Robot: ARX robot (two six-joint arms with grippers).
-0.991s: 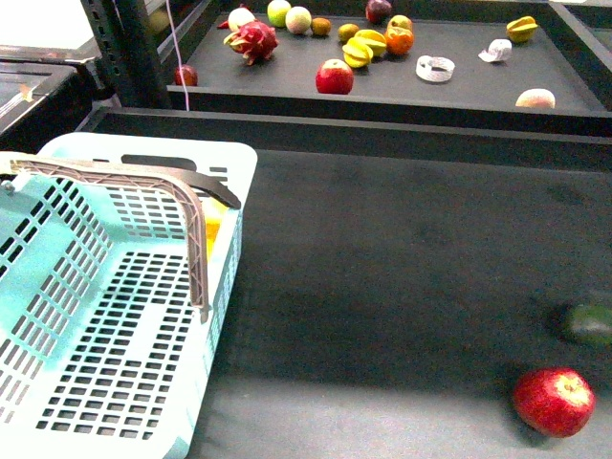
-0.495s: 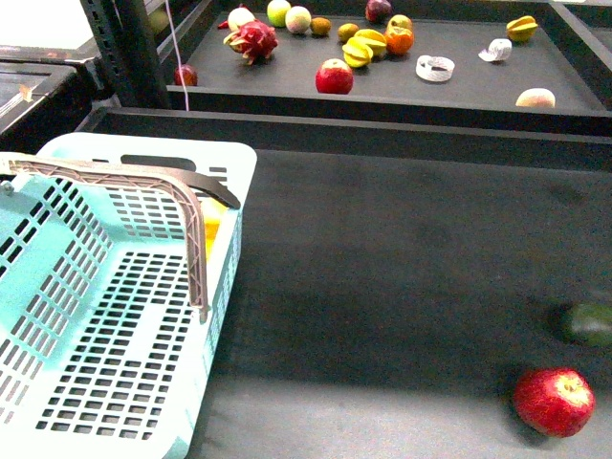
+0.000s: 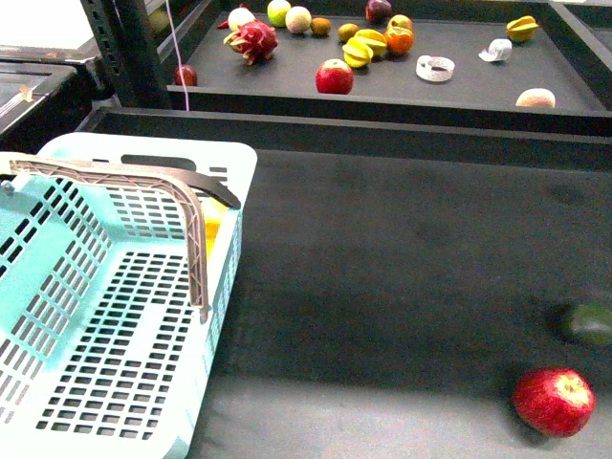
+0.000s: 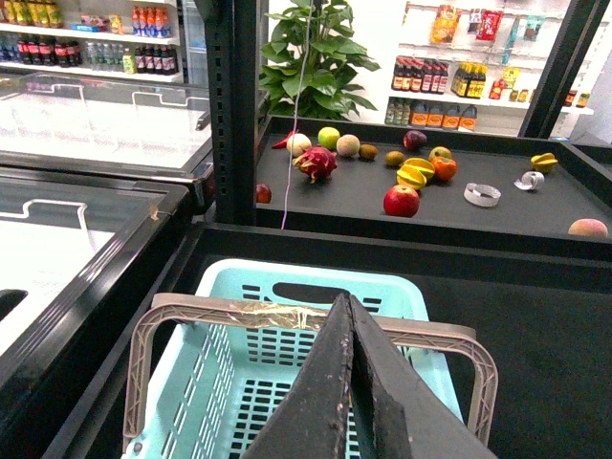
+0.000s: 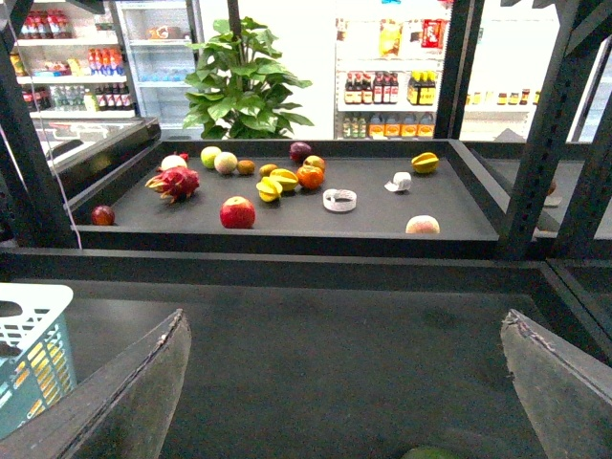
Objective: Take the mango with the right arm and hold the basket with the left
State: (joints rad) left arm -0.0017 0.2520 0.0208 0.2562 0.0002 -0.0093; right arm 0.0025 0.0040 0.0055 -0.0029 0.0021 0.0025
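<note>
Right arm's black blocky gripper (image 5: 344,382) spread wide, empty; smooth yellow-orange mango (image 3: 212,228), apparently inside the light-turquoise slotted plastic basket (image 3: 143,153), lies well to its left, long axis indiscernible, nearer the left black gripper (image 4: 349,311), pinched closed, empty, above the basket.

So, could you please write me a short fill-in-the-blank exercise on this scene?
1. The left tool has its fingers pressed ____.
2. The right tool has its fingers spread ____.
3. The red apple lies ____ the basket, on the dark shelf.
4. A yellow mango shows through the basket's ____ wall.

Missing words: together; apart; outside; slotted
</note>
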